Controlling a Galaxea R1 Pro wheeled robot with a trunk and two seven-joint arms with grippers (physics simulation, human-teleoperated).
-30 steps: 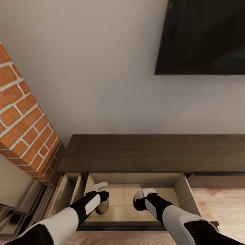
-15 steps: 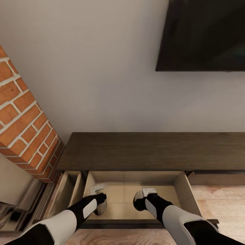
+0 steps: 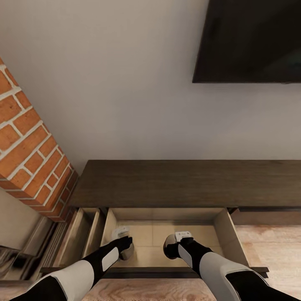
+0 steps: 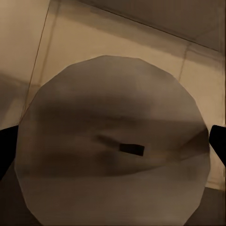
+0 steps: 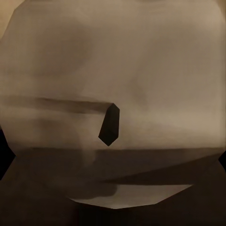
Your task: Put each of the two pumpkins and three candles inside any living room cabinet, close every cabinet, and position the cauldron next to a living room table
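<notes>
The cabinet (image 3: 188,184) stands against the wall, beside the brick fireplace (image 3: 29,154) and below the dark TV screen (image 3: 251,39). Its wide drawer (image 3: 225,228) is pulled out, showing a pale beige floor.

Both arms reach down into this drawer. The left gripper (image 3: 124,246) is closed on 1 candle (image 4: 110,141): the left wrist view shows the candle's flat round top with a short dark wick, dark fingertips (image 4: 5,150) at either edge, the drawer floor behind it.

The right gripper (image 3: 177,242) sits nearer the drawer's middle, gripping a 2nd candle (image 5: 113,89), whose top and wick fill the right wrist view, finger edges just visible beside it.

A narrower drawer (image 3: 81,234) next to the fireplace is also open.
</notes>
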